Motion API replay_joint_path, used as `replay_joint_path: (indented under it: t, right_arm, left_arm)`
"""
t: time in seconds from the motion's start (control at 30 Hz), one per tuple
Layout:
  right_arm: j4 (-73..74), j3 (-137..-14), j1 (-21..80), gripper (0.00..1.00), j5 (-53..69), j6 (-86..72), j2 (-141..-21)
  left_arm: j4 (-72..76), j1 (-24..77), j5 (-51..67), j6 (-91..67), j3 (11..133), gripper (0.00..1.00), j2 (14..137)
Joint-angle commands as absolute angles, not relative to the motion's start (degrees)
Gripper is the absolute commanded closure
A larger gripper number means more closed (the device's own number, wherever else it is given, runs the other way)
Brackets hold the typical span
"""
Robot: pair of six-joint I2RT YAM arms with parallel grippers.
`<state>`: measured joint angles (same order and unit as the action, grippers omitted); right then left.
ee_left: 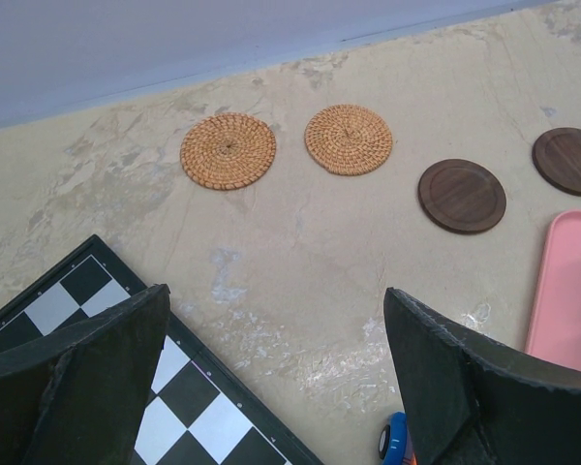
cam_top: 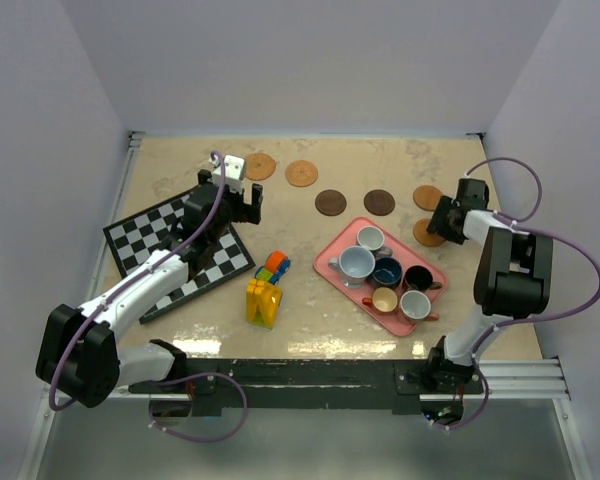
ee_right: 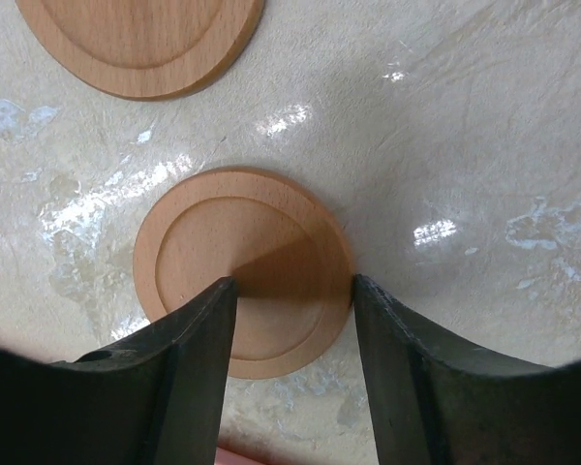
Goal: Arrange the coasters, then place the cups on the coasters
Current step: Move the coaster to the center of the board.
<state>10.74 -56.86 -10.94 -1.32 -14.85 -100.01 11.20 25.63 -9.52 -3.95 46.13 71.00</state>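
Six coasters lie in a loose row across the far table: two woven tan ones [cam_top: 260, 166] [cam_top: 301, 173], two dark brown ones [cam_top: 330, 203] [cam_top: 379, 202], and two tan wooden ones [cam_top: 427, 197] [cam_top: 429, 234]. Several cups [cam_top: 353, 263] [cam_top: 387, 271] [cam_top: 418, 278] stand on the pink tray [cam_top: 330, 262]. My right gripper [ee_right: 294, 283] hovers low over the nearer wooden coaster [ee_right: 232, 242], jaws apart, one fingertip above its face and the other at its right rim. My left gripper [ee_left: 276, 295] is wide open and holds nothing, above bare table short of the woven coasters [ee_left: 228, 150].
A chessboard [cam_top: 170, 250] lies under the left arm, its corner [ee_left: 77, 300] below the left finger. Colourful toy blocks [cam_top: 265, 290] stand between the chessboard and the tray. The tray's edge [ee_left: 566, 281] lies right of the left gripper. Walls enclose three sides.
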Motion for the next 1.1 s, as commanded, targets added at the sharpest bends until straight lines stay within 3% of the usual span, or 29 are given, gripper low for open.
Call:
replay_joint_path:
  t: [0.0, 0.63, 1.07]
  right_arm:
    - [9.6, -55.0, -11.0, 0.48, 2.3, -13.4, -102.0]
    - [6.8, -55.1, -4.3, 0.54, 4.0, -17.0, -104.5]
    - [7.1, -54.7, -3.2, 0.59, -1.9, -18.1, -104.7]
  left_arm:
    - [13.9, 25.9, -10.0, -4.8, 46.1, 0.04, 69.7]
    - [13.8, 25.9, -9.8, -5.0, 46.1, 0.04, 69.5]
    - [13.7, 25.9, -10.0, -4.9, 46.1, 0.04, 69.3]
